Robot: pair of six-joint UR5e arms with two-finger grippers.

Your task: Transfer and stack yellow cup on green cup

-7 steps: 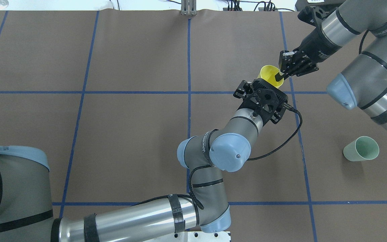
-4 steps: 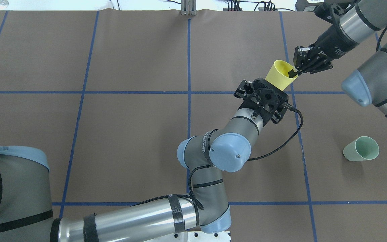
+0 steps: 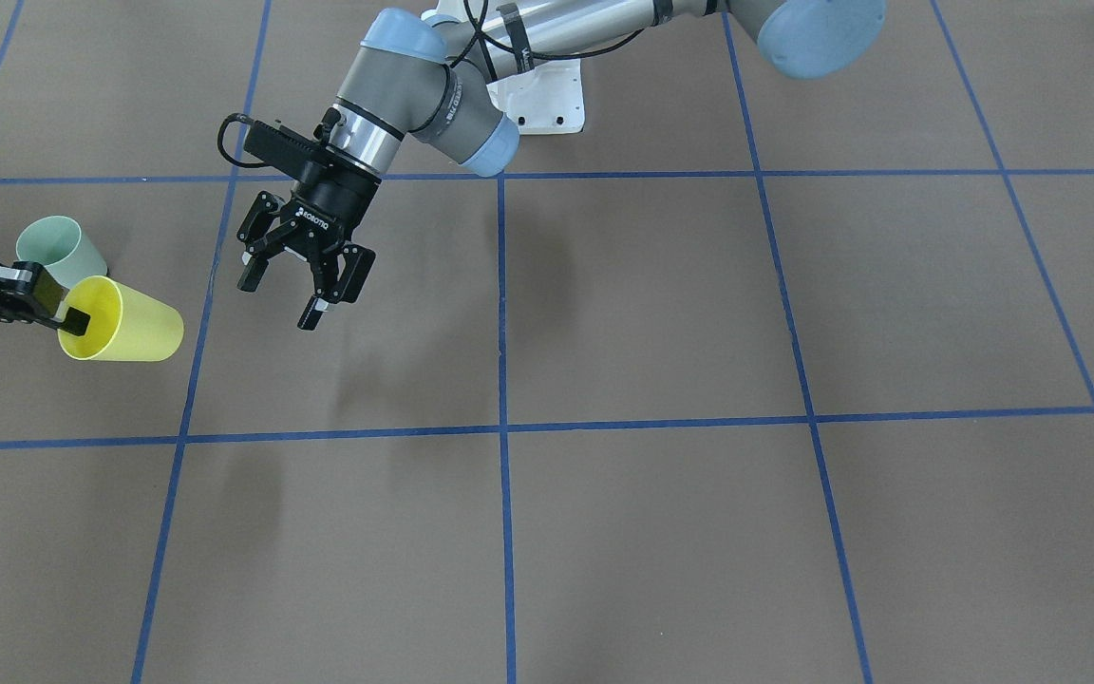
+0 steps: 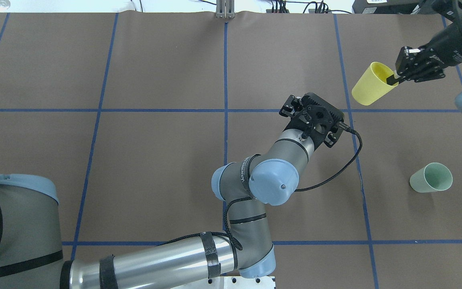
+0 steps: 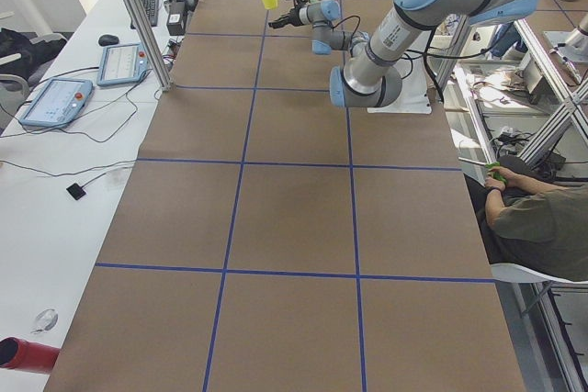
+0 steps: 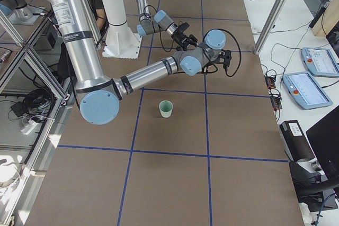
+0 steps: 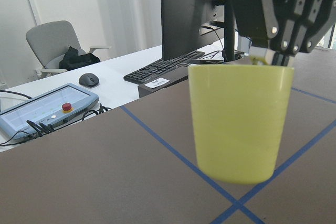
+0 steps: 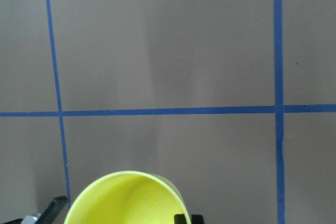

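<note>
The yellow cup (image 4: 371, 90) hangs upright in the air from my right gripper (image 4: 394, 79), which is shut on its rim with one finger inside and one outside. It also shows in the front view (image 3: 124, 325) and fills the left wrist view (image 7: 239, 121). My left gripper (image 3: 292, 288) is open and empty, apart from the cup, its jaws pointing toward it. The green cup (image 4: 431, 178) stands upright on the table, nearer the robot on the right side, and also shows in the front view (image 3: 58, 249).
The brown table mat (image 4: 155, 160) carries a grid of blue tape lines. My left arm's elbow (image 4: 273, 180) reaches across the middle. Monitors, a keyboard and control pendants (image 7: 50, 106) sit on a side bench beyond the table's far edge.
My right gripper has carried the yellow cup to the right and farther out, away from the left gripper. The left arm and the green cup have not moved.
</note>
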